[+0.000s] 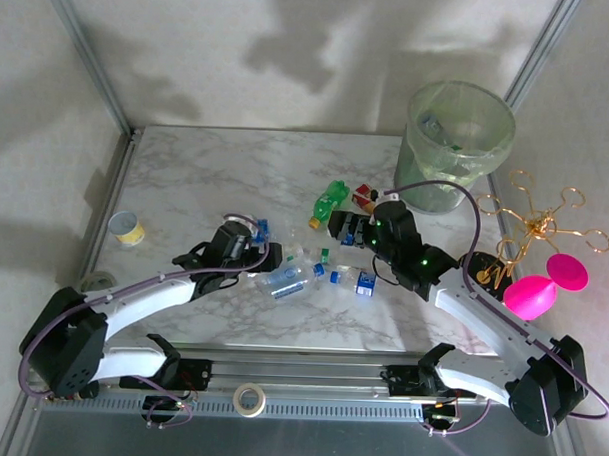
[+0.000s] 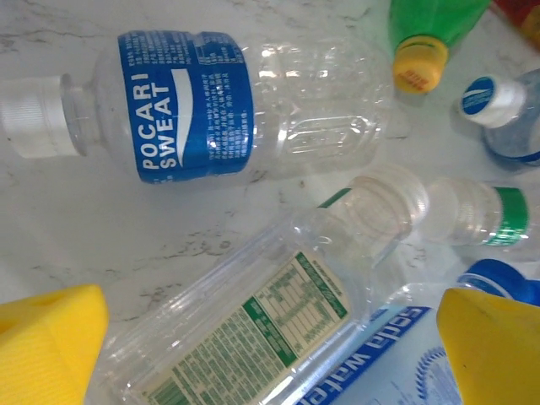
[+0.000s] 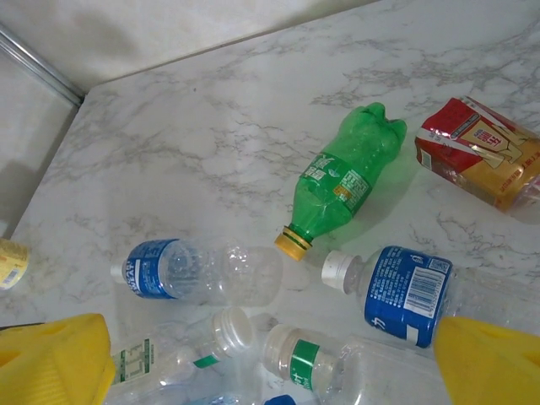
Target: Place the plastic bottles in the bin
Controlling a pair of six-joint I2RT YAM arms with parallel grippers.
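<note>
The green plastic bottle with a yellow cap (image 2: 429, 24) was cut off at the top edge; the red-and-gold-labelled bottle (image 3: 481, 152) was clipped at the right edge.

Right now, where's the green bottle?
Top view, mid-table: the green bottle lies on its side, just left of the red-labelled bottle, with the bin further right.

Your left arm (image 1: 142, 294) and right arm (image 1: 481, 324) wear white shells with black joints and black wrist heads, each trailing a purple cable (image 1: 476, 219). Green lights (image 1: 421, 260) glow on the right wrist; your fingers (image 2: 51, 346) are bright yellow.
</note>
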